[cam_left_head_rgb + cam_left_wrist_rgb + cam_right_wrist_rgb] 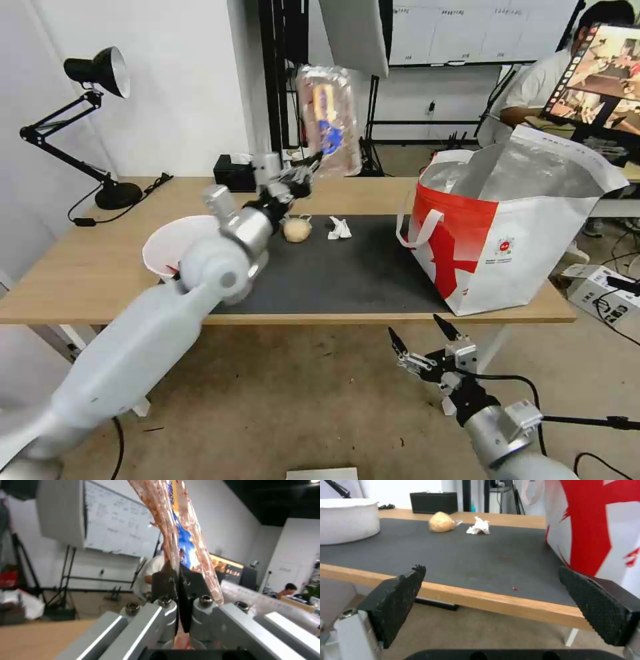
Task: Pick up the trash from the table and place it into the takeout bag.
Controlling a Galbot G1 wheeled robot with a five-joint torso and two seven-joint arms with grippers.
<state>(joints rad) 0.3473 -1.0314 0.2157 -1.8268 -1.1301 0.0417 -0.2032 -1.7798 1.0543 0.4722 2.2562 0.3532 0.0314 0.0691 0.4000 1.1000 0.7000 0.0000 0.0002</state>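
Left gripper clamped on the clear plastic package, lifted clear of the table.
You hold it by its lower edge, so it stands upright above the fingers; takeout bag off to its right. Right gripper gapes empty, just in front of the table edge.

White takeout bag red panel; dark grey mat

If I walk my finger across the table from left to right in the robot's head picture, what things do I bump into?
Black desk lamp → white bowl → small knotted bag with beige lump → crumpled white tissue → takeout bag.
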